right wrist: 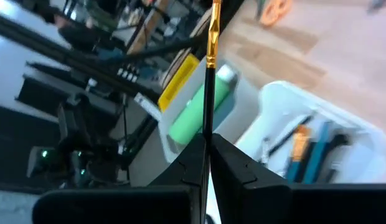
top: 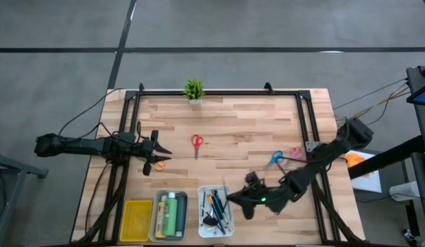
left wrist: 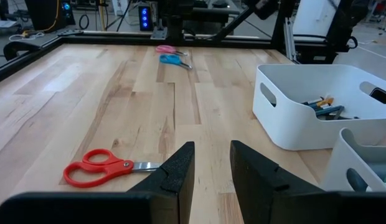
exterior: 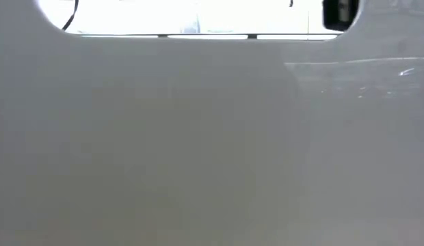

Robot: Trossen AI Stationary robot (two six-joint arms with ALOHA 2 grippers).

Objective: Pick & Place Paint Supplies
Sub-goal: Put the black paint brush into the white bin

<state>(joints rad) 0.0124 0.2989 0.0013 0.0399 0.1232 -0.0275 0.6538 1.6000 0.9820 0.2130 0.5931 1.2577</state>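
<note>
High view, near edge first: three trays in a row at about 6 o'clock. Yellow tray [top: 136, 219] leftmost; grey tray [top: 158, 214] next, holding a green bottle [top: 173, 215] and a yellowish bottle [top: 161, 218]; white tray [top: 203, 214] rightmost, holding dark brushes and pencils [top: 217, 208]. Right gripper [top: 231, 198] sits just over the white tray's right rim, fingers pressed together on a thin brush [right wrist: 208, 81]; right wrist view shows the dark handle with gold ferrule standing up from between the fingertips, above the white tray [right wrist: 342, 130]. Left gripper [top: 155, 156] at 9 o'clock near the left edge, fingers spread, nothing between them; orange scissors [top: 160, 163] lie just beside its fingertips. Left wrist view shows red scissors [left wrist: 99, 167] flat on the wood just beyond the spread fingers. Red scissors [top: 197, 143] lie near table centre, well apart from the trays. Blue scissors [top: 275, 158] and pink scissors [top: 295, 151] lie close together at 3 o'clock. Plant [top: 193, 90] stands at 12 o'clock on the far edge. Low view is blocked by a pale surface.
</note>
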